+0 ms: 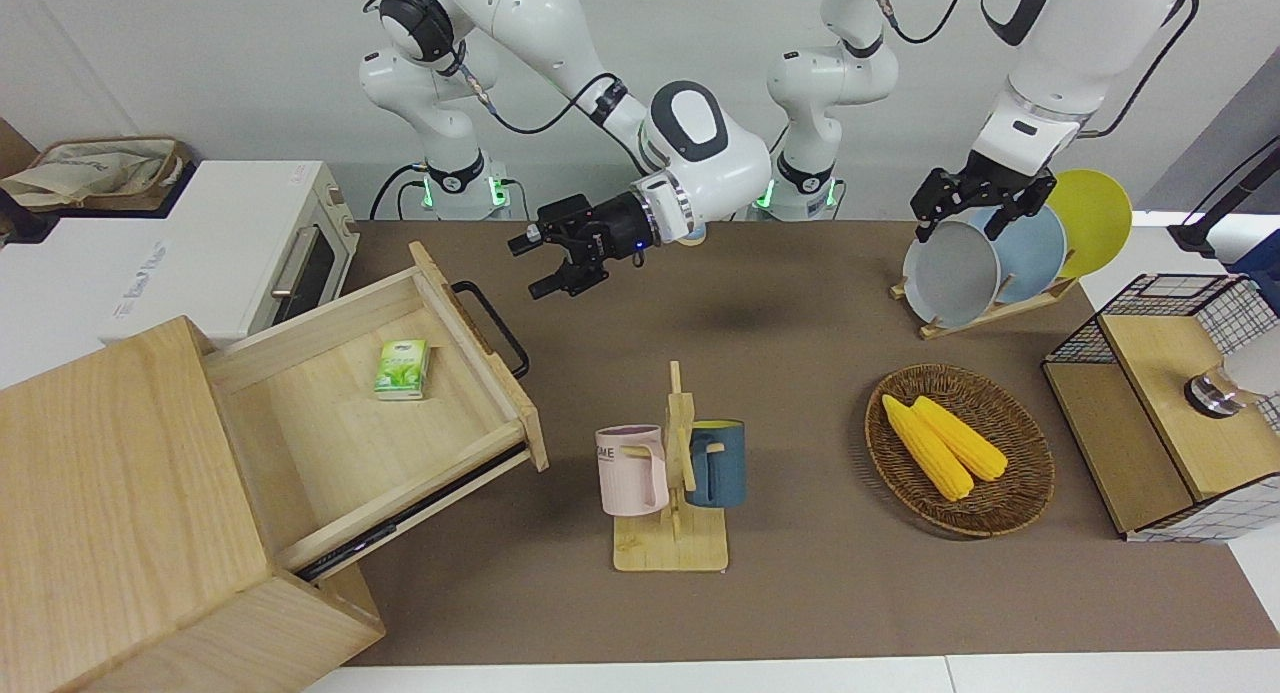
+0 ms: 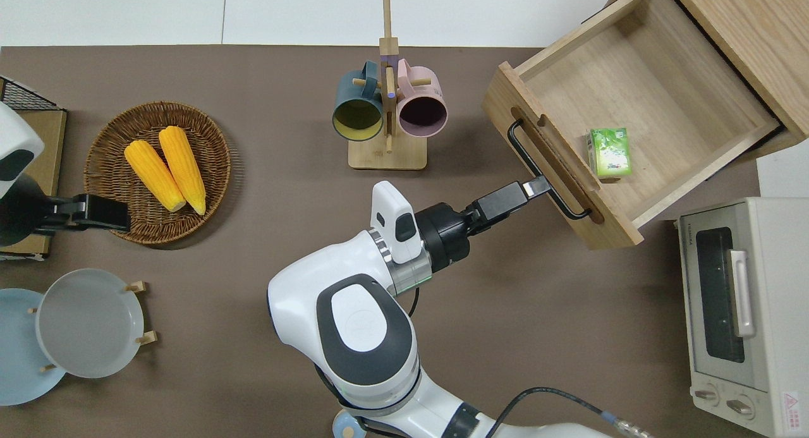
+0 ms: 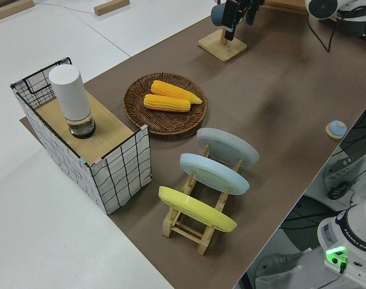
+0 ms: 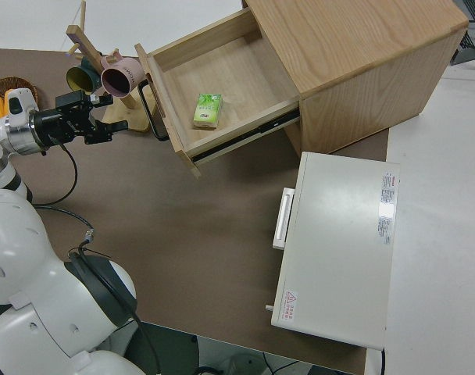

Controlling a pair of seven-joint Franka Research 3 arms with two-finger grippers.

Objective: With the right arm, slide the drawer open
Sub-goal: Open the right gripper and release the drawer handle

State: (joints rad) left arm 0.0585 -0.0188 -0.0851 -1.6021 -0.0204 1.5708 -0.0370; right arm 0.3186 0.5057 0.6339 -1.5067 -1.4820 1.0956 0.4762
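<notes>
The drawer [image 2: 638, 103] stands pulled well out of the cabinet [image 1: 120, 493] at the right arm's end of the worktop [image 2: 253, 236], in the overhead view at about two o'clock from the worktop's middle. Its black handle [image 2: 543, 172] faces the worktop's middle. A small green box [image 2: 609, 151] lies in the drawer, close to the front panel.

The right end effector [image 2: 537, 186] is just beside the handle, at about eight o'clock from it in the overhead view, and apart from it. Its fingers [image 1: 545, 288] are spread and hold nothing; the front view shows the gap between them. A blue light shows on the wrist [image 1: 640, 241].

A white oven [image 2: 736, 311] sits nearer to the robots than the drawer, at about five o'clock from the handle. A mug rack [image 2: 387, 109] with a blue mug [image 2: 358, 112] and a pink mug [image 2: 422, 109] stands at about nine o'clock from the drawer. Toward the left arm's end lie a wicker basket [image 2: 101, 166] with two corn cobs [image 2: 165, 167], a plate rack [image 1: 990, 308] with grey, blue and yellow plates, and a wire-mesh cabinet [image 3: 86, 150] with a white cylinder [image 3: 71, 99] on top.

The left arm is parked; its end effector [image 1: 975, 208] points down, open.
</notes>
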